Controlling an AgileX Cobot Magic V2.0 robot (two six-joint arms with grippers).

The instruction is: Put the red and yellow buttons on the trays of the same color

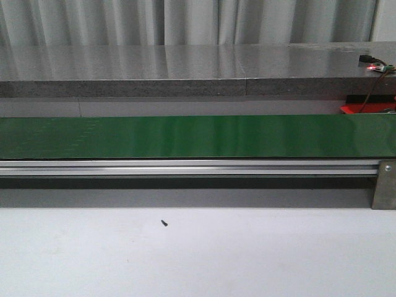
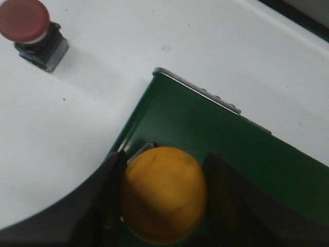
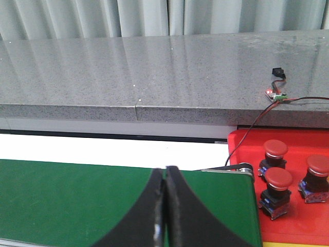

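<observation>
Yellow button sits squeezed between left fingers, over green belt. Hard, light, smooth dome, prob slippery, so grab w/ sides of cap. Right fingers pressed together, empty.

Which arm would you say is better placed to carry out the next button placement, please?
Left. Its gripper is shut on the yellow button over the green belt. The right gripper is shut on nothing.
</observation>
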